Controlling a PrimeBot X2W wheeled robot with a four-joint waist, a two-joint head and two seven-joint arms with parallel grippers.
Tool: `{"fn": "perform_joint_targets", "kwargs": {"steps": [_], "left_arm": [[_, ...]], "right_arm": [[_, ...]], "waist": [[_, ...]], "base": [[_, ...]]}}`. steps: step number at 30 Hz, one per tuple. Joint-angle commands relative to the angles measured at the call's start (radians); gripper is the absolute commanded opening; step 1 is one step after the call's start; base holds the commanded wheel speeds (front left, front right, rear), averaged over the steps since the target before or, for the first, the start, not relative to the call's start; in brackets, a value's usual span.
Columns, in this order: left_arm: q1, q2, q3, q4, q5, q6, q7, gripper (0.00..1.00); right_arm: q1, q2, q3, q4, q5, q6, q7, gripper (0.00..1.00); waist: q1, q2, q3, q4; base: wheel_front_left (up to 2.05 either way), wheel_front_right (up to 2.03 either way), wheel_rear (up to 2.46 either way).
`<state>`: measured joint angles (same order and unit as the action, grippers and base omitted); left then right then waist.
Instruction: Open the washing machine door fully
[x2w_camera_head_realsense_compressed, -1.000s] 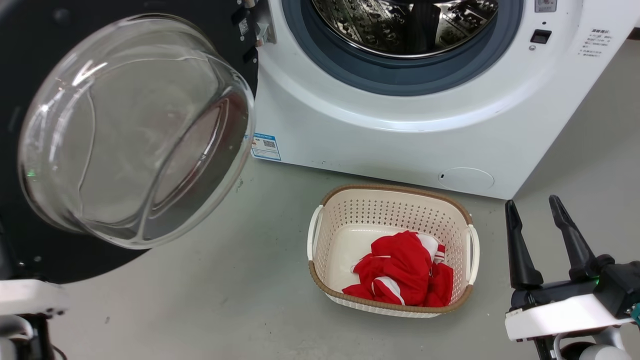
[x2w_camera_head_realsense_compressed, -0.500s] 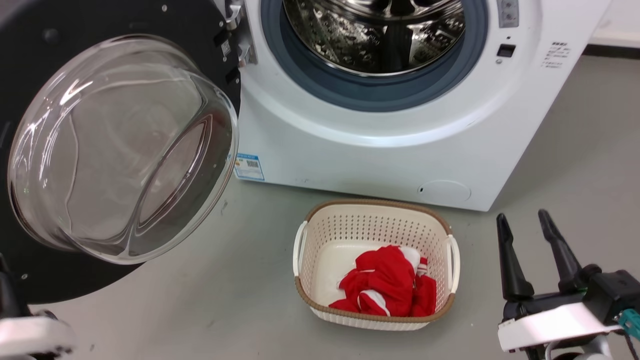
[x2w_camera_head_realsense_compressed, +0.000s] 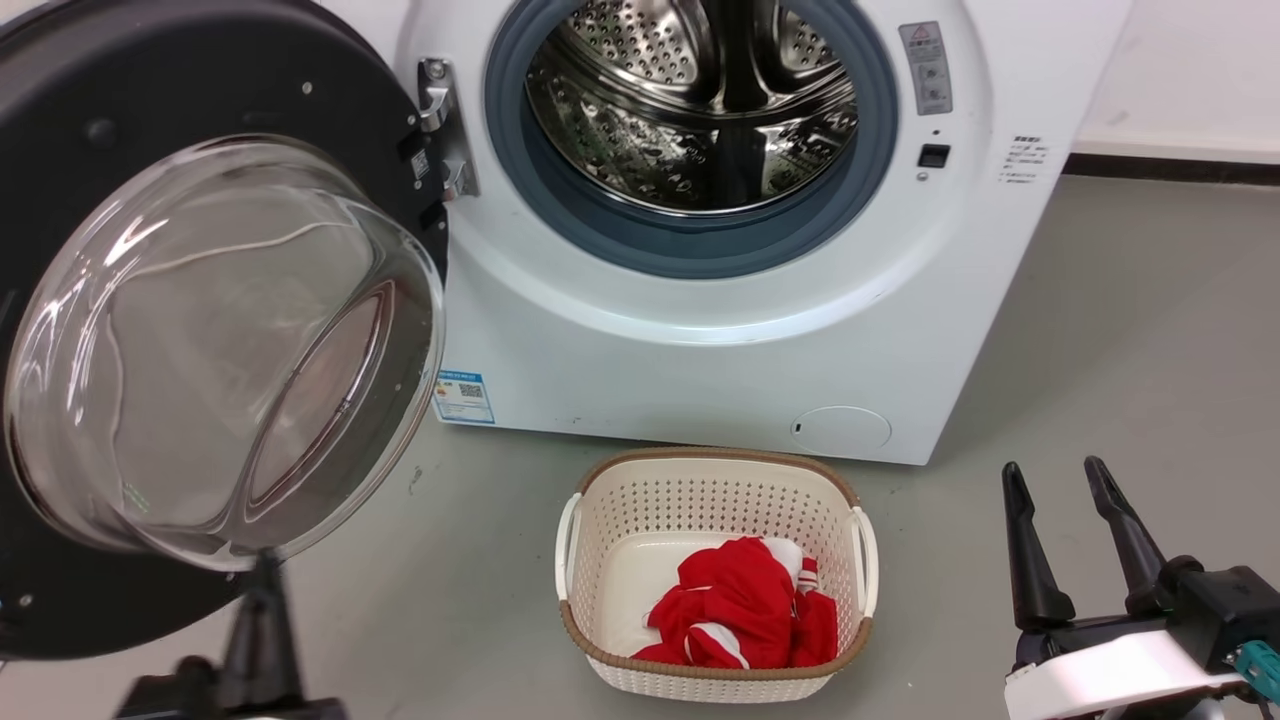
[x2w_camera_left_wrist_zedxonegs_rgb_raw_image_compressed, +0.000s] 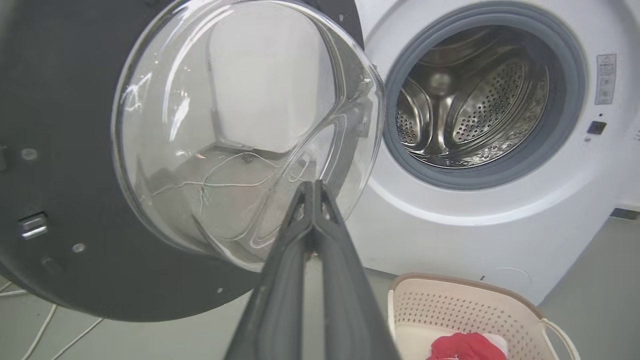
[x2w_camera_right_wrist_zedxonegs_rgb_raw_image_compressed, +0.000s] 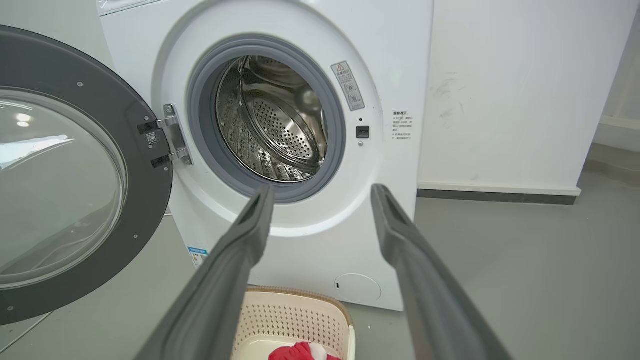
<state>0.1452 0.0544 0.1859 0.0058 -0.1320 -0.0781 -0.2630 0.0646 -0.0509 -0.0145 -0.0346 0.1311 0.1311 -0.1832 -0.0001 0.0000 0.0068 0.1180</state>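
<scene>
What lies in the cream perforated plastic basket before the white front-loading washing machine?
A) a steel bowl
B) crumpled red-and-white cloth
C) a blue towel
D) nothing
B: crumpled red-and-white cloth sits at the near side of the cream perforated plastic basket in the head view.

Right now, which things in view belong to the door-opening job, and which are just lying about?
Job: washing machine door, washing machine, left end effector, shut.
Lying about: laundry basket, red-and-white garment in it.
</scene>
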Motion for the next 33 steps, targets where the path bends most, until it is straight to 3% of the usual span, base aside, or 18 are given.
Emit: {"fn": "perform_joint_targets", "kwargs": {"steps": [1, 6, 11, 33], "left_arm": [[0.015, -0.003, -0.031, -0.01, -0.005, 0.009, -0.002, 1.0], [-0.003, -0.004, -0.159, -0.042, -0.016, 0.049, -0.002, 1.0], [-0.053, -0.004, -0.219, -0.033, -0.001, 0.071, -0.002, 1.0], [-0.171, -0.004, -0.178, 0.028, 0.039, 0.041, -0.002, 1.0]], "right_arm": [[0.01, 0.002, 0.0, -0.005, -0.007, -0.001, 0.004, 1.0], [0.013, 0.002, 0.003, -0.018, -0.023, -0.001, 0.01, 1.0], [0.009, 0.001, 0.008, -0.039, -0.05, -0.001, 0.016, 1.0], [-0.021, 0.002, -0.002, 0.002, -0.043, -0.001, 0.005, 1.0]], "waist": [[0.0001, 0.0, -0.008, -0.011], [0.0001, 0.0, -0.011, -0.036], [0.0001, 0.0, -0.01, -0.068], [0.0001, 0.0, 0.034, -0.123]], "base": [[0.0, 0.0, 0.0], [0.0, 0.0, 0.0], [0.0, 0.0, 0.0], [0.0, 0.0, 0.0]]}}
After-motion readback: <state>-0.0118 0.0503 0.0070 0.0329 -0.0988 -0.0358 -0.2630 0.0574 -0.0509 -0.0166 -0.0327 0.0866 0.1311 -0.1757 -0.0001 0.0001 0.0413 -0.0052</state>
